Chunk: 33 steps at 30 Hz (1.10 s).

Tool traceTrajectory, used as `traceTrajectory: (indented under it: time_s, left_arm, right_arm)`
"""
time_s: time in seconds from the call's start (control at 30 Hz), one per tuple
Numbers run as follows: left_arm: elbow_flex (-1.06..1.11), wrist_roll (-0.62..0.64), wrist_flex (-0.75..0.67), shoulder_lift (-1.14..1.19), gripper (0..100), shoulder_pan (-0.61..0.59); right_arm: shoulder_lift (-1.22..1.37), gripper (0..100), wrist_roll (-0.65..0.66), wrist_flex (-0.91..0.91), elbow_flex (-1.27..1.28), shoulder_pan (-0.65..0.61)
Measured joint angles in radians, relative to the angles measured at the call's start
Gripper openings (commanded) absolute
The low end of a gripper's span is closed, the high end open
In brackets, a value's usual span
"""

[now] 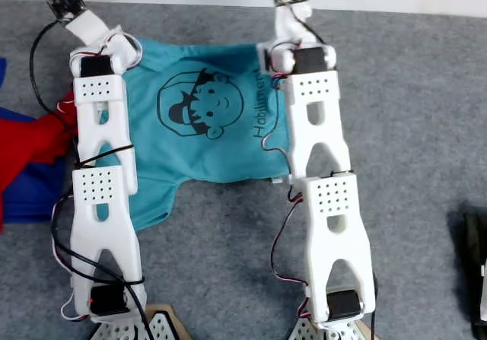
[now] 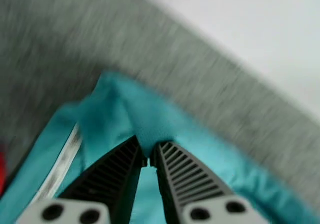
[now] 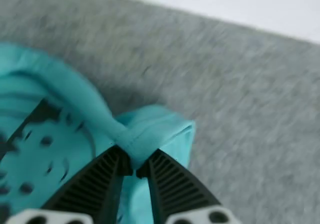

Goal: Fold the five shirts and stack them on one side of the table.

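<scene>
Reading this as the first fold on the teal shirt [image 1: 202, 127]. It lies spread, print up, in the upper centre of the high view on the grey worktop [image 1: 411, 89], with a sleeve-like flap trailing at its lower left. Left end effector [image 2: 148, 159] has its jaws pinched nearly together on a raised tuck of teal fabric at the shirt's upper-left corner. Right end effector [image 3: 134, 168] is clamped the same way on a bunched fold at the upper-right corner. I can't tell whether that far edge is hem or shoulders. Both grips look set, so my call is that the next move is a synced lift, then a carry of that edge down-frame toward the bases, laid over the lower edge. It needs matched height and pace on both sides or the cloth will skew. The right pinch holds only a small bunch of fabric, so I'd watch it for slip. Pose: left arm [image 1: 103, 165] and right arm [image 1: 323, 173] are both stretched long up the frame, roughly parallel, flanking the shirt, the left one lying over its left edge, wrists tipped down onto the corners. Red cloth [image 1: 34, 138] and blue cloth [image 1: 34, 192] sit bunched at the left edge, just beside the left arm; probably more shirts, and they look unfolded to me. So my guess is we're early in the task. A dark object [image 1: 475, 264] at the right edge is too cropped to identify.
</scene>
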Motion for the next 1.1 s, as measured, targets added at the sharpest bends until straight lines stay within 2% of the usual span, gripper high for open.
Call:
traceTrajectory:
  time_s: [0.17, 0.33, 0.53, 0.67, 0.9, 1.1]
  left_arm:
    - [-0.172, 0.0, 0.362, -0.002, 1, 0.0]
    - [-0.187, -0.02, 0.701, -0.06, 1, -0.017]
    - [-0.169, -0.091, 0.758, -0.141, 1, -0.117]
    - [-0.066, -0.097, 0.763, -0.245, 1, -0.129]
    - [0.345, -0.103, 0.763, -0.543, 1, -0.097]
    - [0.74, -0.181, 0.763, -0.829, 1, -0.052]
  right_arm:
    - [-0.002, 0.6, 0.0, 0.218, -0.141, -0.038]
    - [-0.002, 0.6, 0.003, 0.376, -0.157, -0.048]
    - [-0.002, 0.6, 0.005, 0.405, -0.158, -0.005]
    - [-0.002, 0.6, 0.031, 0.405, -0.158, 0.008]
    - [-0.031, 0.6, 0.031, 0.41, -0.158, 0.008]
    - [-0.051, 0.6, 0.044, 0.41, -0.158, 0.008]
